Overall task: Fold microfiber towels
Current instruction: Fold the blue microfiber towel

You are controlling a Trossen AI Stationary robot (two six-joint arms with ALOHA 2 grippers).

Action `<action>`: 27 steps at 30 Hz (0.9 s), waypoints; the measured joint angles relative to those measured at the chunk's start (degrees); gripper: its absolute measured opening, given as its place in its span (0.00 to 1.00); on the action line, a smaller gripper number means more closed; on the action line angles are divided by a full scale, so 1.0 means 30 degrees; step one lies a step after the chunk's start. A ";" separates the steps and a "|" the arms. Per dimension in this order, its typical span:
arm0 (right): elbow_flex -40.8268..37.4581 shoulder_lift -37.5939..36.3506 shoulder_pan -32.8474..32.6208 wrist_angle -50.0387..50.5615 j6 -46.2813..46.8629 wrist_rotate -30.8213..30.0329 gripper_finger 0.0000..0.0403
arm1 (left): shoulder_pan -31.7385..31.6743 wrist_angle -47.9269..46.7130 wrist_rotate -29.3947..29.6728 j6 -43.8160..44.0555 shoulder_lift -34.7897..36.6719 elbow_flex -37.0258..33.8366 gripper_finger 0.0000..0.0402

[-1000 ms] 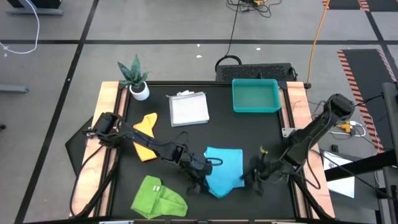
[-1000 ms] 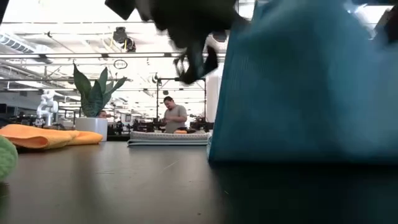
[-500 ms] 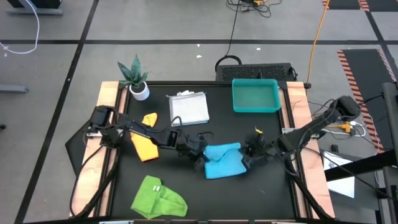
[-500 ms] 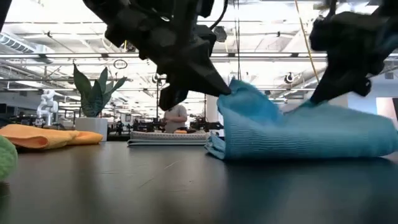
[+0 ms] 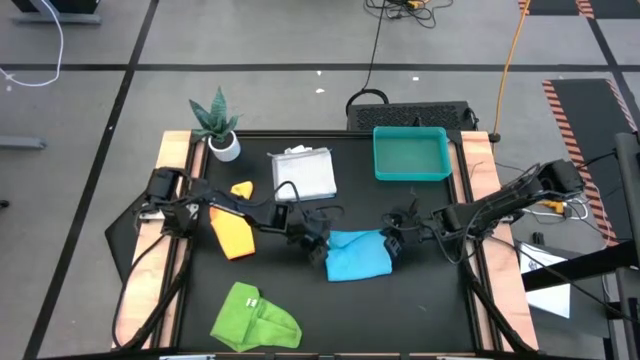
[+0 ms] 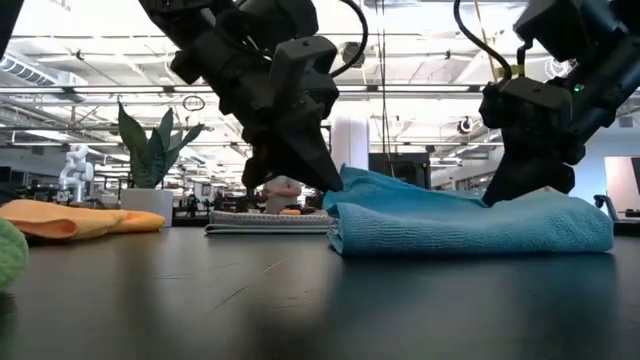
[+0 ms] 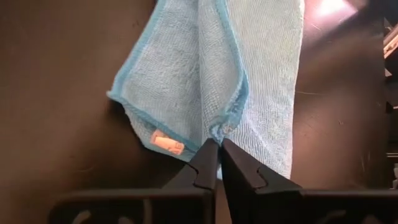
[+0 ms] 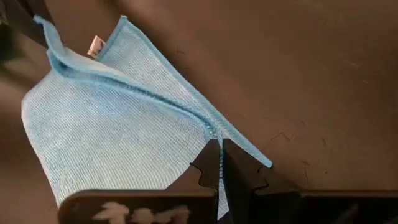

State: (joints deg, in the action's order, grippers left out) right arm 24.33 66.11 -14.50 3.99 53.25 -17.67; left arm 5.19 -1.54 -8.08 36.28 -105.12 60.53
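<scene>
My left tool point(image 5: 316, 246) and right tool point(image 5: 392, 243) each pinch a corner of the turquoise towel point(image 5: 356, 255), which lies folded over on the black counter point(image 5: 420, 310) (in front of the teal tray point(image 5: 411, 154)). Left of that towel lies the orange towel point(image 5: 233, 225); nearer the front edge, the green towel point(image 5: 255, 320).

open-plan robotics lab: ceiling trusses point(image 6: 120, 95), floor cables point(image 5: 400, 10).

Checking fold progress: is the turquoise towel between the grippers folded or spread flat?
Folded. The turquoise towel lies doubled on the table, two layers stacked in the low view, with the left gripper and right gripper pinching its corners.
</scene>
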 joint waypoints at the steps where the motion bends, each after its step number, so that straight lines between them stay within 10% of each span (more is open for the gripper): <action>1: -0.0011 -0.0002 -0.0007 0.0025 0.0000 0.0000 0.00 | -0.0066 0.0012 -0.0128 -0.0141 0.0014 0.0000 0.08; 12: -0.0025 0.0042 0.0620 0.0353 -0.0231 -0.0034 0.00 | -0.1424 -0.1284 0.0712 -0.3871 0.3027 0.0015 0.23; 27: -0.2637 0.0036 0.1239 -0.3806 0.1166 -0.0029 0.01 | -0.1488 0.2635 -0.1174 -1.0080 0.0465 0.0004 0.23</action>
State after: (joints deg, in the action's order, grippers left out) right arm 16.41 66.22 -10.79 -7.42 56.75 -17.76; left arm 0.72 6.36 -11.60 6.03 -103.73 60.55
